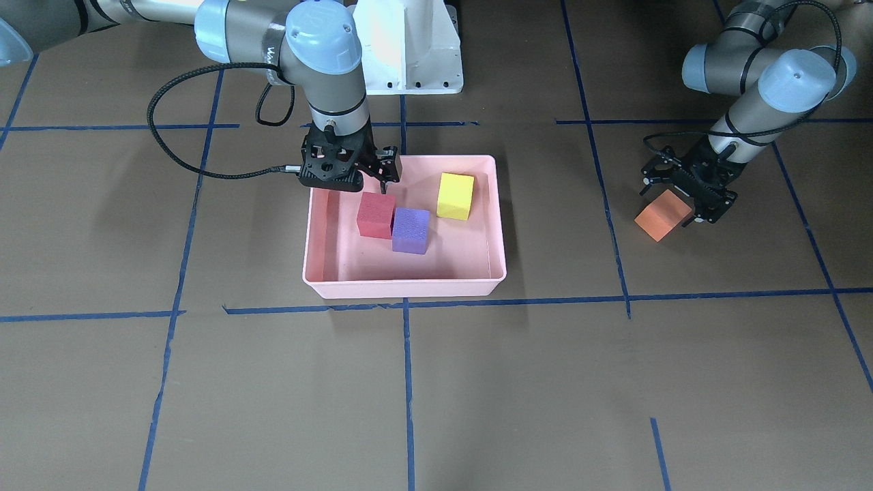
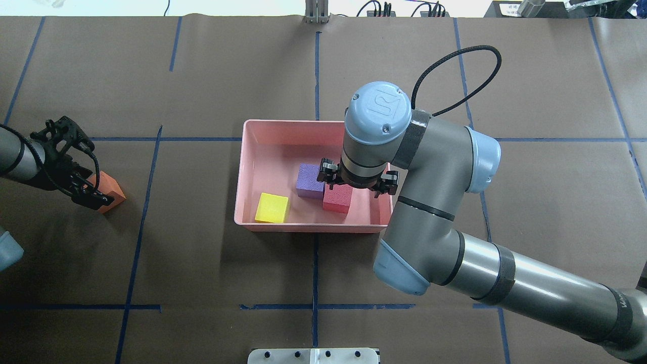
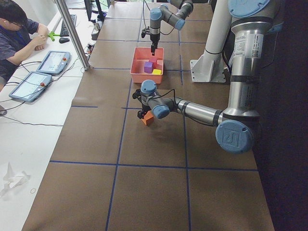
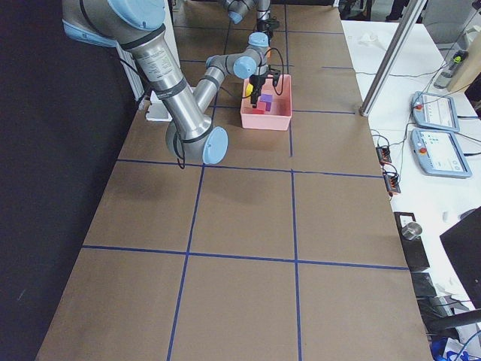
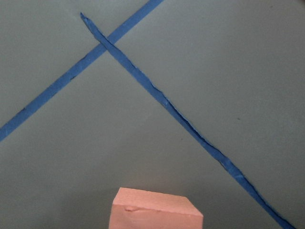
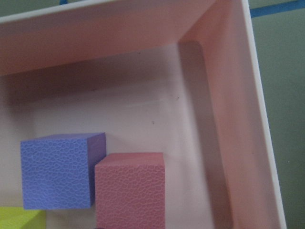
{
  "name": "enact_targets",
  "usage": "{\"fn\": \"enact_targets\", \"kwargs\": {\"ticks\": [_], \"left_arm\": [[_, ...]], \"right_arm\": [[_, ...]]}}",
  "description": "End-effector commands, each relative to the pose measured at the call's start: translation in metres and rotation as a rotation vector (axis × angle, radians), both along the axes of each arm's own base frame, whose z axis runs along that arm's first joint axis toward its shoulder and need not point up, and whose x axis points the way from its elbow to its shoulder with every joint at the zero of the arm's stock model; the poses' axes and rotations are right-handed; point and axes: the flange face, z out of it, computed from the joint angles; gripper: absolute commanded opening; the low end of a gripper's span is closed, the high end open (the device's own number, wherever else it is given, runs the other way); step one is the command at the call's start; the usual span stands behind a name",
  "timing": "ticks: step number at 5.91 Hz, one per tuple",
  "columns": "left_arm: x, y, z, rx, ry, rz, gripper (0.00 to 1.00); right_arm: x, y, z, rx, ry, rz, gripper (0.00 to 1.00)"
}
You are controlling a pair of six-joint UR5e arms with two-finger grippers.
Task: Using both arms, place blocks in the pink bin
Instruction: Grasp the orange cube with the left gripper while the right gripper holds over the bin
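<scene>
We see the right arm (image 2: 440,167) and left arm (image 1: 747,112), grey tubes with light-blue joint caps (image 2: 380,111), one embossed with a logo. Braided black cables (image 2: 475,47) loop to the skeletal black right gripper (image 2: 356,183) and left gripper (image 1: 675,201). Bolt holes dot the white pedestal (image 1: 409,48).

Four blocks (image 1: 376,215) (orange block (image 1: 661,215) included), one pink bin (image 1: 404,289), two arms (image 1: 333,95).

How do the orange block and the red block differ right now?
The orange block is outside the pink bin, at the left gripper; the red block lies inside it. The orange block touches no other block; the red block touches the purple block. Both are same-size cubes.
</scene>
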Motion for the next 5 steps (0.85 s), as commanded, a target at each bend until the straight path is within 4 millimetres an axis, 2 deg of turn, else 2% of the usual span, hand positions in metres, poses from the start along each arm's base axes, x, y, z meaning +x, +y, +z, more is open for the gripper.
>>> {"fn": "enact_targets", "kwargs": {"ticks": [1,3,4,5], "left_arm": [[0.004,-0.001,0.008,-0.012,-0.012,0.001,1.00],[0.010,-0.005,0.021,-0.035,-0.032,0.002,1.00],[0.011,-0.005,0.020,-0.039,-0.032,0.005,0.80],[0.015,-0.009,0.015,-0.051,-0.041,0.006,0.54]], "right_arm": [[0.000,0.000,0.001,-0.002,0.002,0.001,1.00],[0.000,0.000,0.007,-0.005,0.008,-0.002,1.00],[0.000,0.000,0.007,-0.005,0.008,-0.002,1.00],[0.000,0.001,0.010,-0.006,0.011,-0.002,1.00]]}}
